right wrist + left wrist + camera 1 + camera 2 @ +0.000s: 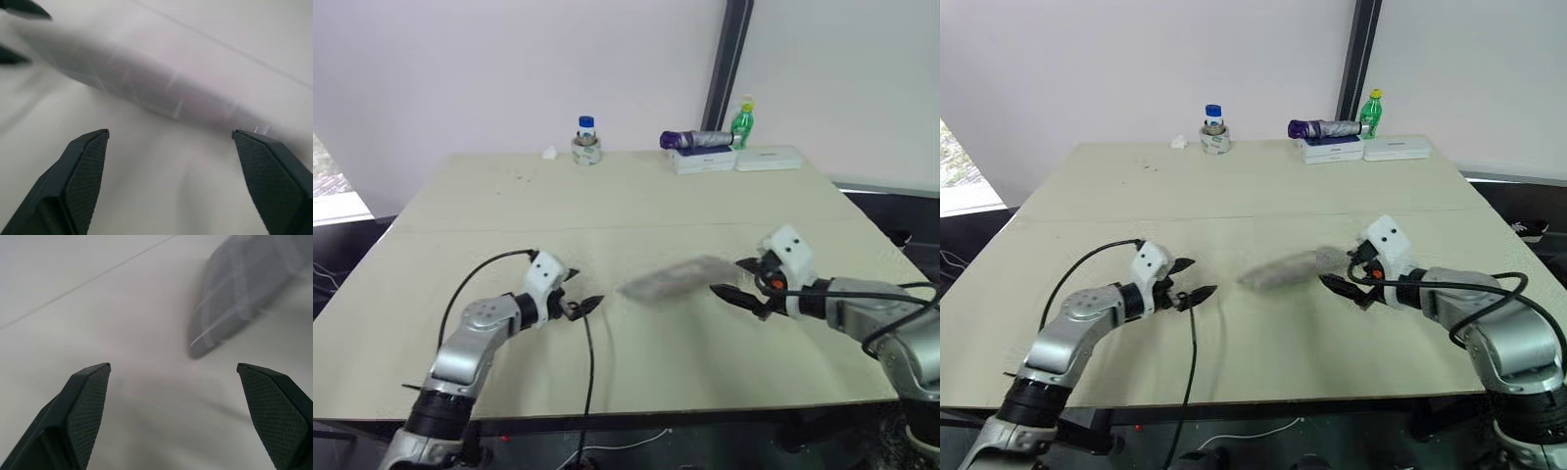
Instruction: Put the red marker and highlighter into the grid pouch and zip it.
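Note:
The grid pouch [674, 279], grey with thin white lines, shows as a blur over the table [636, 206] between my two grippers, and neither one touches it. My left gripper [582, 291] is open just left of the pouch's end [234, 298], with nothing between its fingers. My right gripper [734, 278] is open at the pouch's right end, and the pouch [146, 83] stretches across ahead of its fingertips. The left gripper's fingers [22, 9] show beyond the pouch's far end. The red marker and the highlighter are out of view.
Along the table's far edge stand a blue-capped bottle [586, 139], a folded purple umbrella [697, 140] on white boxes [705, 161], another white box [767, 157] and a green bottle [742, 120]. A black cable [588, 372] hangs over the near edge.

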Robot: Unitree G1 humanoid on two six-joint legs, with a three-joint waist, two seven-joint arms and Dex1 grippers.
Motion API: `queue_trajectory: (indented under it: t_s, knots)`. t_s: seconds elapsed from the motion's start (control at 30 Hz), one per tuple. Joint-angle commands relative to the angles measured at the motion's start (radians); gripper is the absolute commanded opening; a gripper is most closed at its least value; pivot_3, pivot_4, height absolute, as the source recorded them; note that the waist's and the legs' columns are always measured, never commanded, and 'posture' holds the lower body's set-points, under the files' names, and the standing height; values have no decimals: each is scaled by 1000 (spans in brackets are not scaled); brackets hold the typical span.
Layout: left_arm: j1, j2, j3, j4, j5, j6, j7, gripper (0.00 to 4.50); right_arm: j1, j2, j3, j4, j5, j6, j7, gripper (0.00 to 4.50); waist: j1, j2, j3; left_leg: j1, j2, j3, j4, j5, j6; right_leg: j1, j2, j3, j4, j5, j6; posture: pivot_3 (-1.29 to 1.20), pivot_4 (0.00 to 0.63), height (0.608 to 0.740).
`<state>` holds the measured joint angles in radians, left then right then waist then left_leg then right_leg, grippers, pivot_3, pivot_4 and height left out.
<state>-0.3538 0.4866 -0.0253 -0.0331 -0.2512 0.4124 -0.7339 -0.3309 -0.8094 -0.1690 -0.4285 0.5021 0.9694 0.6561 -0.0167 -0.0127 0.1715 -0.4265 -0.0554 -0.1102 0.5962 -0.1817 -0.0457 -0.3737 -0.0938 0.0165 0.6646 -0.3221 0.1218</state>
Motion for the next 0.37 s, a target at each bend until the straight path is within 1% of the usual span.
queue_trajectory:
  t_s: [0.03,0.23,0.37]
  knots:
    - [16,35,81,-18,-17,-9,24,4460,29,-30,-55,-13,-1,-70,33,4277,2,0,0,0,0,0,0,0,0,0,0,0,0,0,0,0,150,740]
    - [49,62,156,-14,-36,-6,41,4460,66,-56,-73,22,-9,-121,62,4277,6,0,0,0,0,0,1,0,0,1,-1,0,0,0,0,0,150,740]
    - [59,69,168,-20,-26,-17,61,4460,67,-52,-64,48,-16,-153,70,4277,6,0,0,0,0,0,1,0,0,1,-1,0,0,0,0,0,150,740]
